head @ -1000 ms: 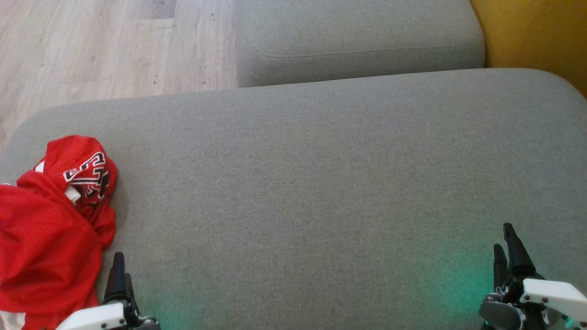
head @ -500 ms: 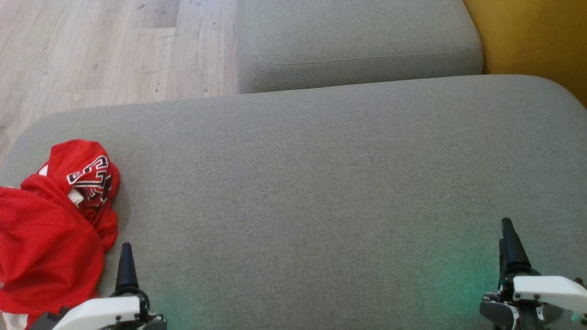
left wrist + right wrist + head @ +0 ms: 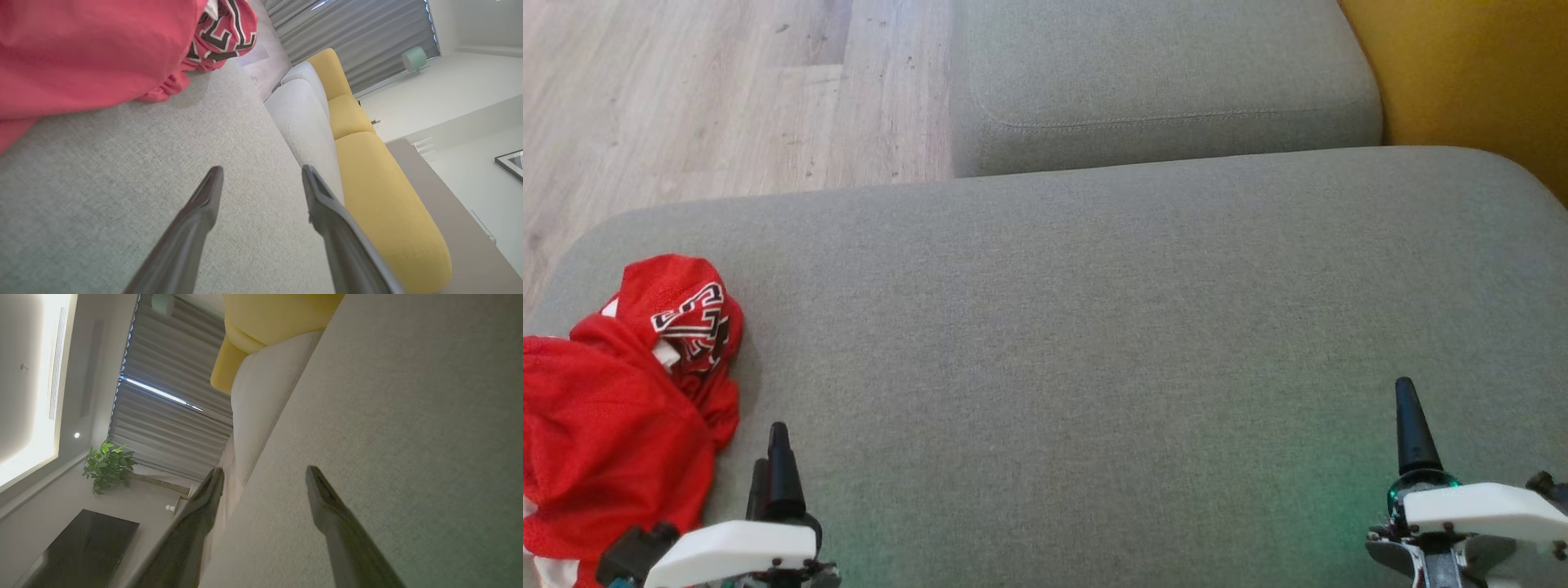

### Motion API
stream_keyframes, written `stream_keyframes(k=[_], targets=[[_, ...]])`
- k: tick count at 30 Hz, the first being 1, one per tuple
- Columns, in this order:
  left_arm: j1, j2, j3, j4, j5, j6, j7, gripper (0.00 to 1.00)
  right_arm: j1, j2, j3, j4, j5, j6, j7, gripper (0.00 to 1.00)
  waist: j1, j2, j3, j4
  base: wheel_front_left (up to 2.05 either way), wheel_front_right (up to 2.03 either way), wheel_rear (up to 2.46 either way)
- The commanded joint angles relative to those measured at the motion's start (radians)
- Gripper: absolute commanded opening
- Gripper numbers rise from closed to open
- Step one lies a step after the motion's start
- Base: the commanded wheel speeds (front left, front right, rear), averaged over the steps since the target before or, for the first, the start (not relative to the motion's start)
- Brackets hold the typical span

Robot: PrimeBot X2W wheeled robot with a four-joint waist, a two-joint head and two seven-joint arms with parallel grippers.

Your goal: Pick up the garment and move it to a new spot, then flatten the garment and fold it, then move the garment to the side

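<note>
The garment (image 3: pixel 613 408) is a red mesh jersey with black-and-white lettering, lying crumpled at the left end of the grey sofa cushion (image 3: pixel 1094 327). It fills the upper left of the left wrist view as the garment (image 3: pixel 81 53). My left gripper (image 3: pixel 776 457) hovers just right of the heap near the cushion's front edge, and my left gripper (image 3: pixel 261 175) is open with nothing between the fingers. My right gripper (image 3: pixel 1409 416) sits at the front right of the cushion. In its wrist view my right gripper (image 3: pixel 263 475) is open and holds nothing.
A second grey cushion (image 3: pixel 1160 73) lies beyond the near one, with a yellow cushion (image 3: pixel 1470 73) at the far right. Wooden floor (image 3: pixel 703 90) shows at the upper left. Curtains (image 3: pixel 163 396) and a potted plant (image 3: pixel 106 465) stand in the room behind.
The head camera has tilted, shifting the scene slightly down and right. My left gripper has come forward and to the right beside the jersey, and my right gripper has risen a little.
</note>
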Motion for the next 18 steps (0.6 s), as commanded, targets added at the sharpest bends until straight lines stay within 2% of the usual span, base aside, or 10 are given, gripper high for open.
stream_keyframes(k=[1,18], targets=[[-0.021,0.008,-0.001,-0.042,0.041,0.005,-0.017,1.00,-0.019,-0.006,0.015,-0.044,-0.043,0.003,-0.015,1.00,0.0000,0.0000,-0.003,0.001,0.00,0.00,0.00],[-0.011,0.017,-0.065,-0.098,0.265,0.063,-0.064,1.00,0.002,-0.007,0.057,-0.093,-0.263,0.004,-0.063,1.00,0.0000,0.0000,-0.028,0.013,0.00,0.00,0.00]])
